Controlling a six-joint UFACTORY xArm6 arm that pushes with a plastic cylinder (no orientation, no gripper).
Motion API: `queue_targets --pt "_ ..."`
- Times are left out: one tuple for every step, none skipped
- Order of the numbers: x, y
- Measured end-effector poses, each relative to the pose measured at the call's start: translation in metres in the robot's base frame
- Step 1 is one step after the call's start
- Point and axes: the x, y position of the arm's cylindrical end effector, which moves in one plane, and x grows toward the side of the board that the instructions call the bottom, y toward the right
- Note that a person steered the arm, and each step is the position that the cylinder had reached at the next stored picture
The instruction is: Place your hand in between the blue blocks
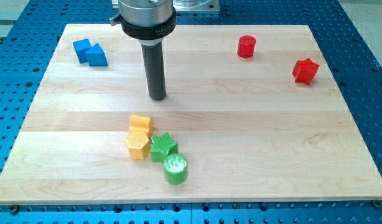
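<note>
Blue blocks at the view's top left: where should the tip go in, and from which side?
The blue cube and blue triangular block look to be touching, so no open gap shows. My tip sits to their right and lower. I'd probably wedge in at their seam from the view's bottom.

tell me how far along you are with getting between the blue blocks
Done: nothing visible yet. The blue cube and blue triangular block sit touching at the view's top left. In hand: my tip rests on bare board to their right and lower, above the yellow and green cluster. Left: move to the blue pair and work in between them.
</note>
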Motion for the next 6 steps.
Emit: queue_targets --pt "-0.017 -0.002" --pt "-0.054 -0.006" --pt "-0.105 -0.055" --pt "-0.157 -0.109" --pt "-0.158 -0.140" --pt "-0.104 -0.153"
